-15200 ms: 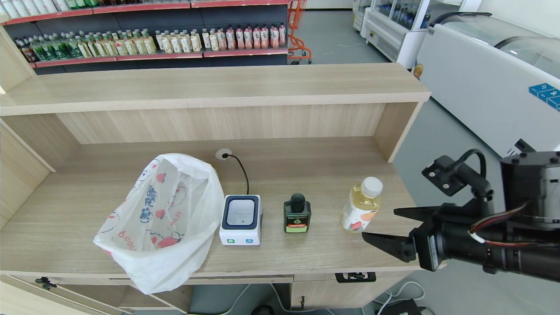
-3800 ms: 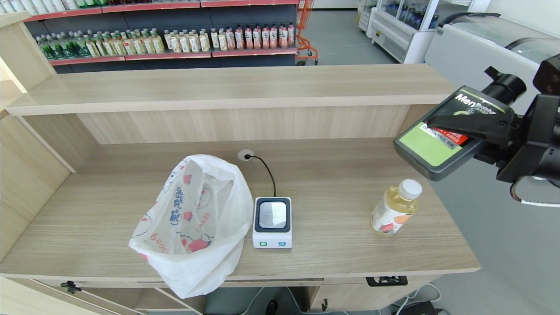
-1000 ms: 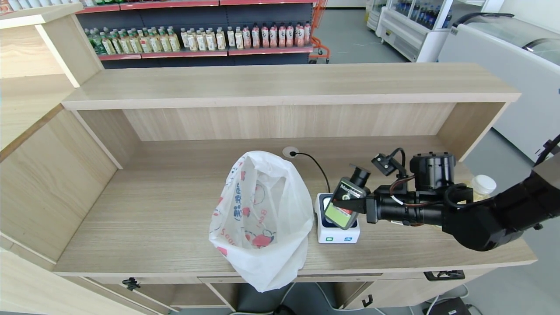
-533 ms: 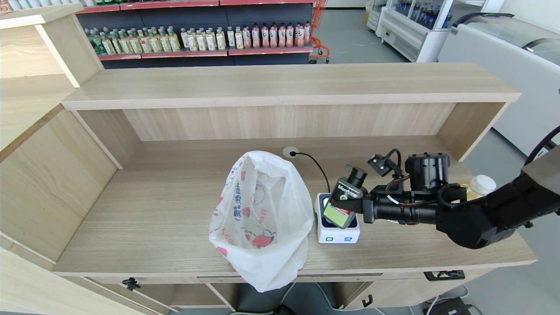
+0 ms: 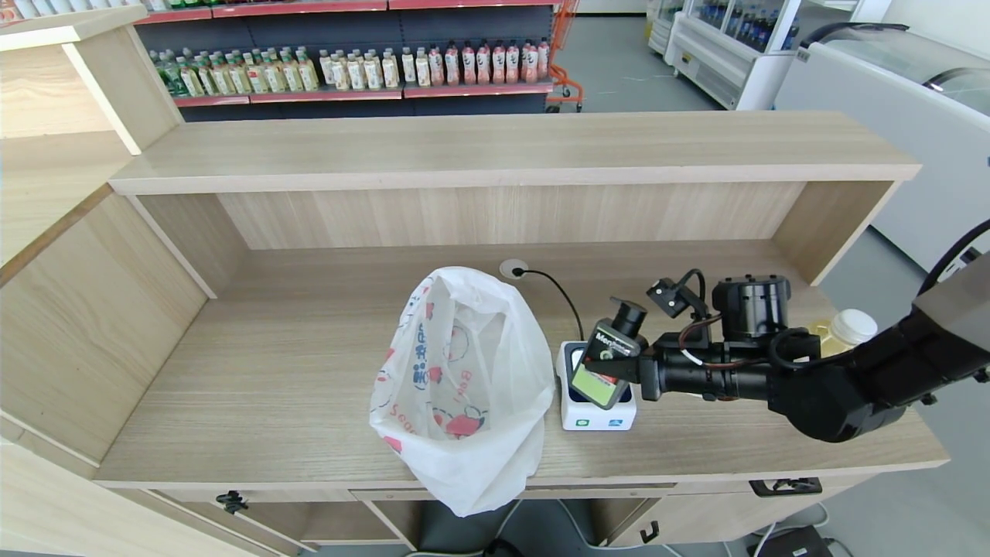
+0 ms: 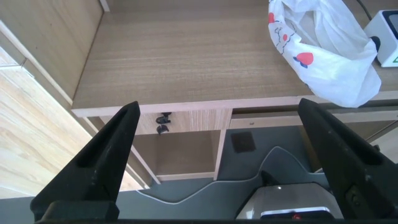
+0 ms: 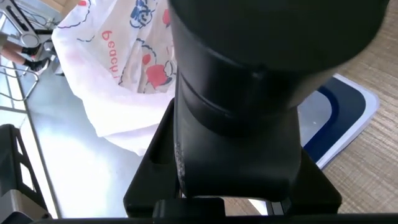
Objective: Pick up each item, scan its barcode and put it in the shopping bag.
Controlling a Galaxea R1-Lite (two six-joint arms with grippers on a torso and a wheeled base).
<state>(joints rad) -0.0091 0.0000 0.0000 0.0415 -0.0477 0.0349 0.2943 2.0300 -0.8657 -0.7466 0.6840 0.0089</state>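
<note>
Dark bottle with the green label [image 5: 594,384] is up in the air right over the scanner [image 5: 597,418]. It's tilted, with the cap end angled up toward the back of the counter [image 5: 271,371] and the label facing up. The right gripper [image 5: 616,363] is clamped across the bottle's body, and its arm comes in from the scanner's right side. From the right wrist cam the bottle [image 7: 249,93] looms huge, with the scanner's blue-rimmed window [image 7: 339,115] just under it.

The shopping bag [image 5: 456,387] stands just to the left of the scanner, pretty much touching it. Its mouth is open and its bottom sags over the counter's front edge. A black cable [image 5: 557,290] runs from behind the scanner to a hole in the countertop.

Well off to the scanner's right there's a drink bottle with a white cap [image 5: 849,329], mostly hidden behind the arm.

The left gripper [image 6: 217,162] has its fingers spread wide with nothing between them. It hangs out past the counter's front edge, well left of the scanner and beyond the bag.
</note>
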